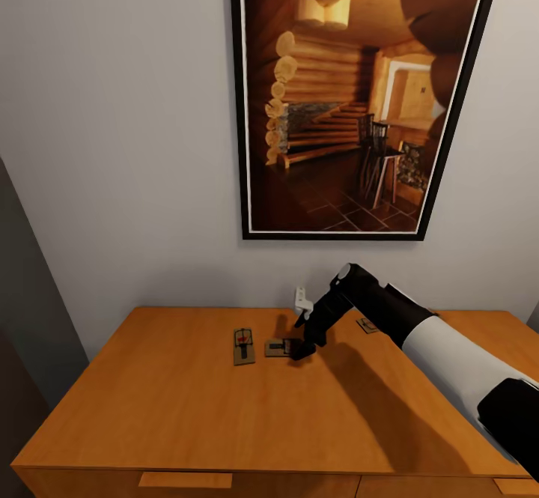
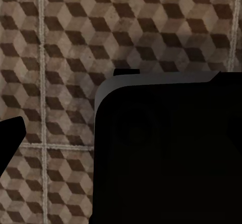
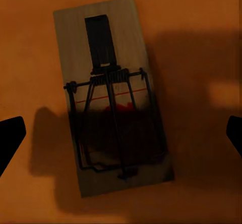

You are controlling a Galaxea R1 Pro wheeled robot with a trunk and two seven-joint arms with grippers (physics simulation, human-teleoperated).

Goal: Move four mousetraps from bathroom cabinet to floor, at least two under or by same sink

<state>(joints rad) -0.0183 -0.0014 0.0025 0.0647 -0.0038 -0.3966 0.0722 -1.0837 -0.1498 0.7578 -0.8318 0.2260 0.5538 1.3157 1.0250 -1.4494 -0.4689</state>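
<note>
Cabinet: the wide orange-brown wooden cabinet (image 1: 187,401) with a flat top is carrying three small flat brown wooden mousetraps in the head view.
Right gripper: the black right gripper (image 1: 302,349) is hanging just over the middle mousetrap (image 1: 278,347); in the right wrist view its finger tips are standing wide apart at both sides of the board (image 3: 112,95), holding nothing.
Long axis: the board is lying across the line between the fingers, a little tilted.
Right arm: it is reaching forward and bending down at the wrist.
Other traps: one (image 1: 244,346) is lying just beside, another (image 1: 367,325) behind the arm.
Left gripper: over the cube-pattern tile floor (image 2: 60,42); I cannot tell its opening.
</note>
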